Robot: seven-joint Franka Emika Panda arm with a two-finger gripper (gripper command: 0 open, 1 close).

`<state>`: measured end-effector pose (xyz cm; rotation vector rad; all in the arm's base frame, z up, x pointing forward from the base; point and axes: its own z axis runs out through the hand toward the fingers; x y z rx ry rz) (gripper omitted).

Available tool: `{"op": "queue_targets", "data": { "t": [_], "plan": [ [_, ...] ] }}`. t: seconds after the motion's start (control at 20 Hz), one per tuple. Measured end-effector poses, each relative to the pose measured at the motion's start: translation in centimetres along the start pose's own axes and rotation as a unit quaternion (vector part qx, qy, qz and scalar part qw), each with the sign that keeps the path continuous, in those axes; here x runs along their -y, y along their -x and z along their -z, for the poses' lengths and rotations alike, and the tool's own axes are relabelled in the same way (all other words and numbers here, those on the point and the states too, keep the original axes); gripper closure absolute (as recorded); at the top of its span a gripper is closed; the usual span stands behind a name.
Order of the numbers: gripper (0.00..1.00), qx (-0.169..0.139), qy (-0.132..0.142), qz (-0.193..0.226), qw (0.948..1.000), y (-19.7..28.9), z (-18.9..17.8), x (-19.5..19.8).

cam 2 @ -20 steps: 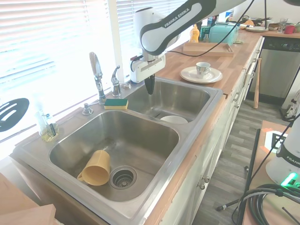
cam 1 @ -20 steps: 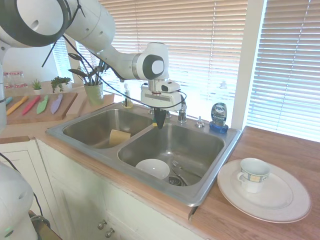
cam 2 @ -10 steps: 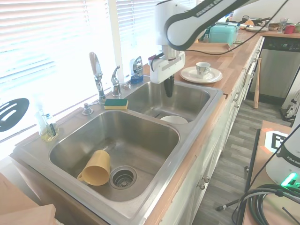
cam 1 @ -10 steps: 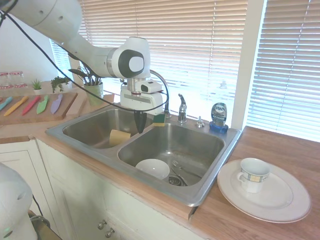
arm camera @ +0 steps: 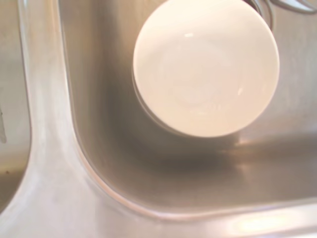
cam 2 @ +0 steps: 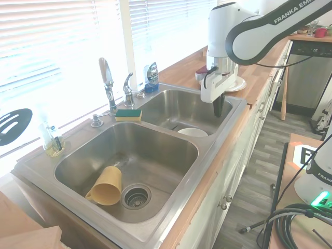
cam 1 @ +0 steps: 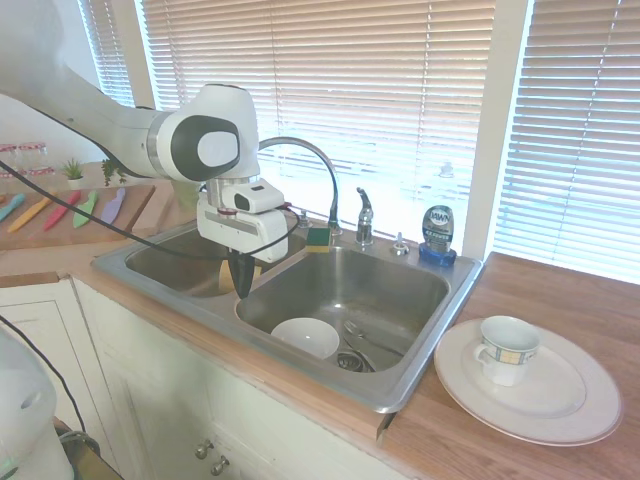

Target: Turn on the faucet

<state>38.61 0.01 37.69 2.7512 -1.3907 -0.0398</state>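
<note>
Retreating from the faucet [cam 1: 362, 214], the hand [cam 1: 242, 290], fingers pressed together and empty, now hangs above the near sink divider; we see no water.

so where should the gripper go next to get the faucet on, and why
Probably back toward the window side of the sink, up to the faucet's lever handle. The gripper hangs over the front part of the basin with the white bowl, fingers together and holding nothing, well clear of the faucet. No water shows at the spout.
</note>
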Motion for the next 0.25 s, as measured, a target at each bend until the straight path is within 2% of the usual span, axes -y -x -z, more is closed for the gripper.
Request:
{"op": "queue_targets", "data": {
  "t": [0.25],
  "plan": [
    [0.00, 0.000, -0.001, -0.001, 1.0000, -0.04, 0.00, -0.04]
  ]
}}
